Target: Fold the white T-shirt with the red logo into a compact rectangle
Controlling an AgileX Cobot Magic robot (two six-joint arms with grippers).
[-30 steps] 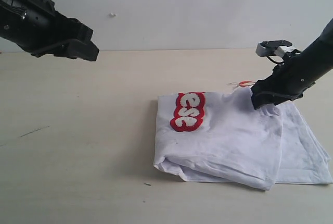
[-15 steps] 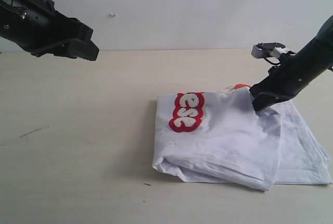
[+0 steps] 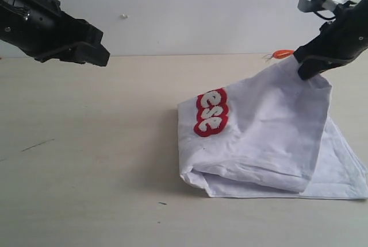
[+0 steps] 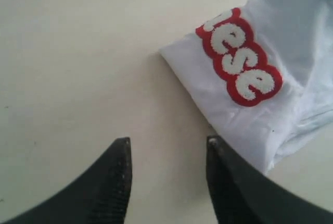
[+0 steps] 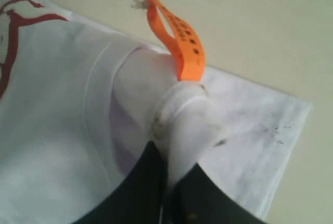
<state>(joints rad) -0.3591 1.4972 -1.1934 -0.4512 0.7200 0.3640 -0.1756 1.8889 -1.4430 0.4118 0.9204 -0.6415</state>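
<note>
The white T-shirt [image 3: 270, 138] lies partly folded on the tan table, right of centre. Its red logo [image 3: 210, 112] shows only in part at the left fold, and again in the left wrist view [image 4: 240, 57]. My right gripper [image 3: 307, 68] is shut on the shirt's collar edge [image 5: 179, 120] by the orange neck tag [image 5: 179, 39] and holds that corner lifted well above the table, so the top layer slopes up like a tent. My left gripper [image 3: 98, 57] hangs high at the upper left, open [image 4: 167, 148], with only bare table between its jaws, clear of the shirt.
The tan table [image 3: 86, 143] runs to a pale wall [image 3: 195, 11] at the back. A lower layer of the shirt [image 3: 345, 172] stays flat at the right, close to the frame's edge. A small dark mark [image 3: 163, 203] lies near the front.
The right gripper closed on the collar edge and rose up and to the right, pulling the shirt's top layer off the table. The left arm stayed still.
</note>
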